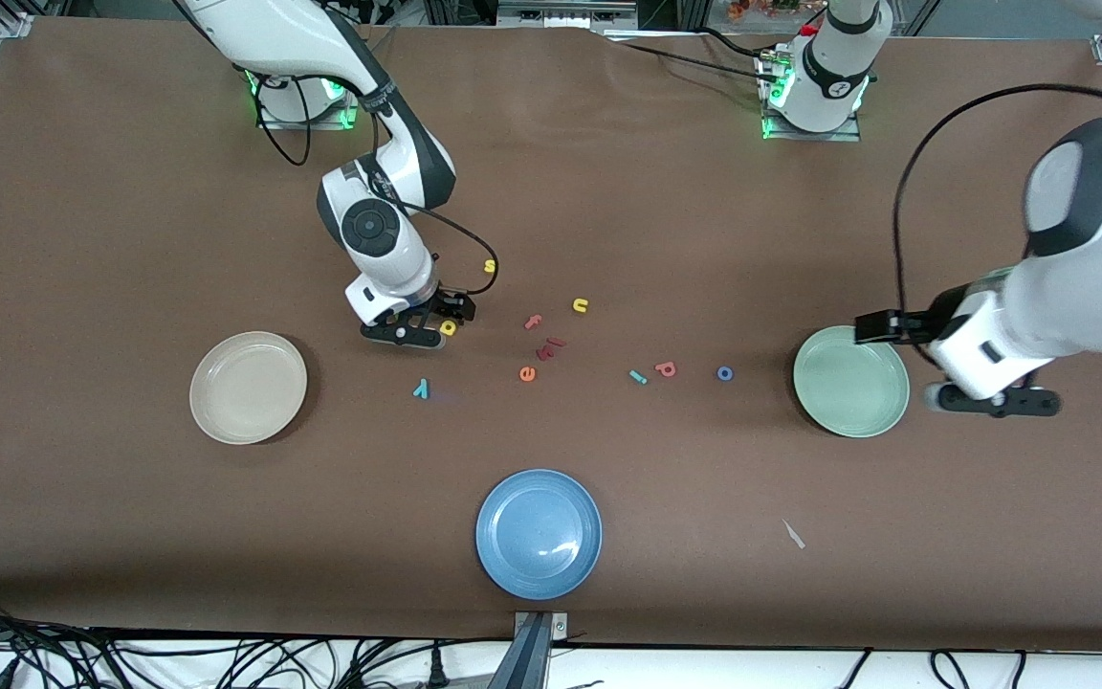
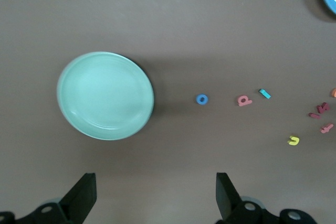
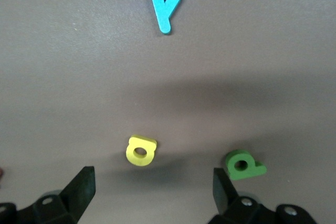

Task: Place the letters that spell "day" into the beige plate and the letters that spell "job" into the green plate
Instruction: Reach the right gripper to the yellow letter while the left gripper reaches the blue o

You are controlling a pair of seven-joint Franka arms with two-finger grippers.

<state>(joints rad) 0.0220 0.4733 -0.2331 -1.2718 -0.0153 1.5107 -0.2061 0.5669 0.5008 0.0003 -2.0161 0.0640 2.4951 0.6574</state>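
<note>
The yellow a (image 3: pixel 140 151), green d (image 3: pixel 244 164) and teal y (image 3: pixel 165 7) lay loose on the tabletop (image 1: pixel 608 191) near the beige plate (image 1: pixel 248 387), the right gripper (image 1: pixel 427 321) low over the a, jaws wide, empty. The blue o (image 1: pixel 724 373), pink b (image 1: pixel 666 368) and teal j (image 1: pixel 638 377) sat beside the green plate (image 1: pixel 850 381); the left gripper (image 2: pixel 155 198) was moving high above the table there, jaws wide, holding nothing.

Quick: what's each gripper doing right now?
Left gripper: open, empty, beside the green plate.
Right gripper: open, empty, over the yellow a.
</note>
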